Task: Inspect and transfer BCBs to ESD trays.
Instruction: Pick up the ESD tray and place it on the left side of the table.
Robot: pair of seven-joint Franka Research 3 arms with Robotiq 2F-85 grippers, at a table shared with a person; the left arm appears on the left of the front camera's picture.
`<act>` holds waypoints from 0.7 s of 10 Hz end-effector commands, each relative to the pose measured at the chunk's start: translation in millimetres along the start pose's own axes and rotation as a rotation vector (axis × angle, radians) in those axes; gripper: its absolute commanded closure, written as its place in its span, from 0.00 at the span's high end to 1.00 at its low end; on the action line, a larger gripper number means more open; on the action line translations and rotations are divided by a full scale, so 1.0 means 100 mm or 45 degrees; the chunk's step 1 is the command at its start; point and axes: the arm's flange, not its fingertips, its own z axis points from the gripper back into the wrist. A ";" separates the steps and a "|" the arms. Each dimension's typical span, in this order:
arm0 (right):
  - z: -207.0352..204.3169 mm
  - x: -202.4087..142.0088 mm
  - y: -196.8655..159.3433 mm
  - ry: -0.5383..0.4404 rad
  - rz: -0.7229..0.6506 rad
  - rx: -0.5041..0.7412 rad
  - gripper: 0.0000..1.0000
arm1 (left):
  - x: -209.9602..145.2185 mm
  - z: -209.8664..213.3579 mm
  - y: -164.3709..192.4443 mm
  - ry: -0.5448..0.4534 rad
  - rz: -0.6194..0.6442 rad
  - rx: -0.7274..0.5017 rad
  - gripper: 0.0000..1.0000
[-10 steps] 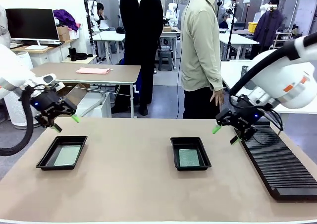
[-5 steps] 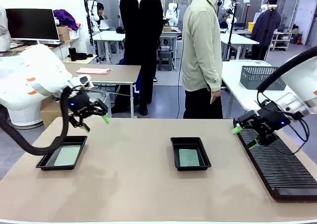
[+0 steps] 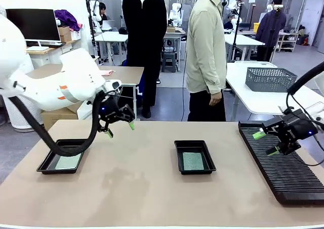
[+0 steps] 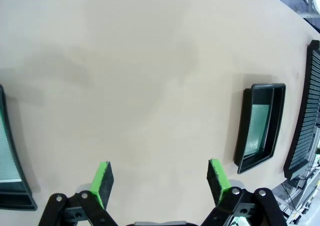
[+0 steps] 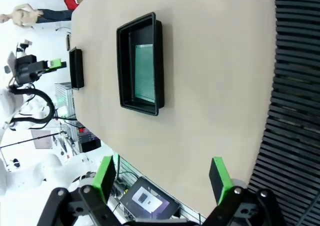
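Boards (image 3: 192, 160) lie in both trays (image 3: 178, 147); each released hand, left (image 3: 120, 128) and right (image 3: 267, 142), should stay high, clear of the 3 o'clock rack (image 3: 283, 173).

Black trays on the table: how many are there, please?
2. One black tray lies near the table's left edge, partly behind the left arm, with a green board inside. The other tray lies near the middle, also holding a green board.
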 end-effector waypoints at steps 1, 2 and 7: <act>0.02 -0.03 -0.16 -0.015 0.017 0.068 1.00 | 0.22 -0.11 -0.17 -0.010 0.030 0.052 1.00; 0.06 -0.04 -0.23 -0.024 0.007 0.078 1.00 | 0.27 -0.21 -0.28 -0.010 0.028 0.081 1.00; 0.10 -0.06 -0.21 -0.009 -0.012 0.031 1.00 | 0.24 -0.53 -0.80 0.044 -0.024 0.133 1.00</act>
